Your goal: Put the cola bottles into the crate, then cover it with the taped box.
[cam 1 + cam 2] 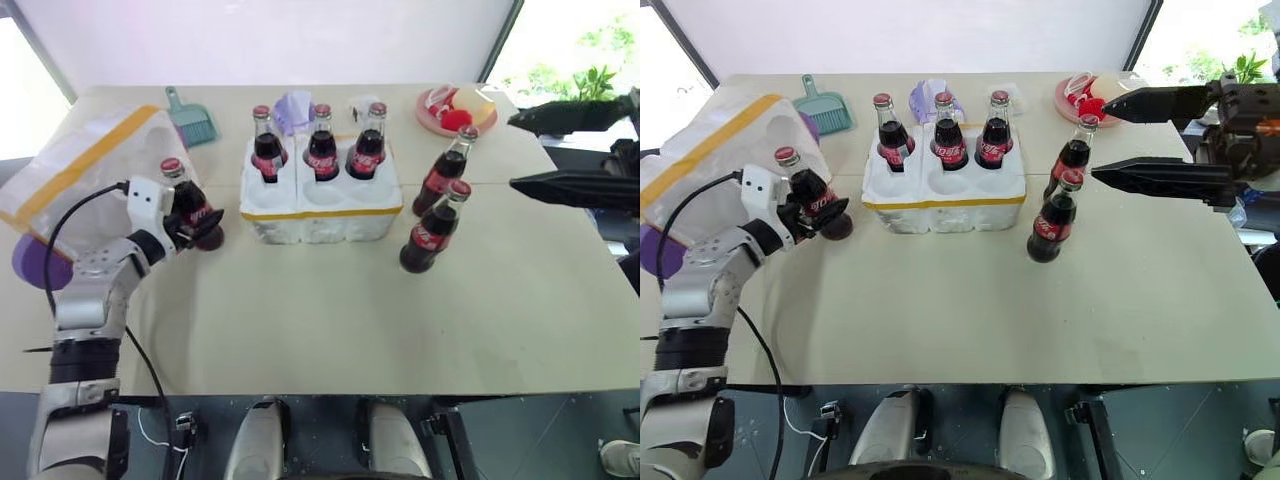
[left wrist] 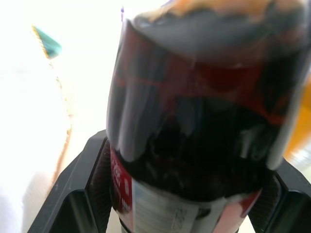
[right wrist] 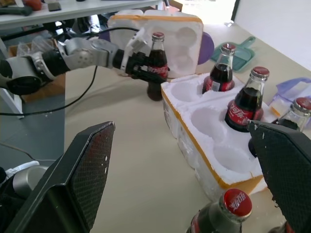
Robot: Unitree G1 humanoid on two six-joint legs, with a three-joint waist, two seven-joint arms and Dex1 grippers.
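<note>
Beige table (image 1: 330,320): teal dustpan (image 1: 192,118), pink plate (image 1: 440,120) behind crate (image 1: 320,195); left gripper (image 1: 190,228) straddles a bottle (image 1: 188,205), grip unclear; right gripper (image 1: 1110,138) wide.

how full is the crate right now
Half full: three cola bottles stand in the back wells of the crate; the three front wells are empty.

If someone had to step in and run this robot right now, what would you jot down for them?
Left gripper: jaws around one cola bottle standing on the table, beside the taped box; grip unconfirmed.
Right gripper: open, empty, raised near two loose bottles.
Crate: three bottles in the back wells, three front wells vacant.
Left: seat three more bottles, then set the taped box over the crate.
</note>
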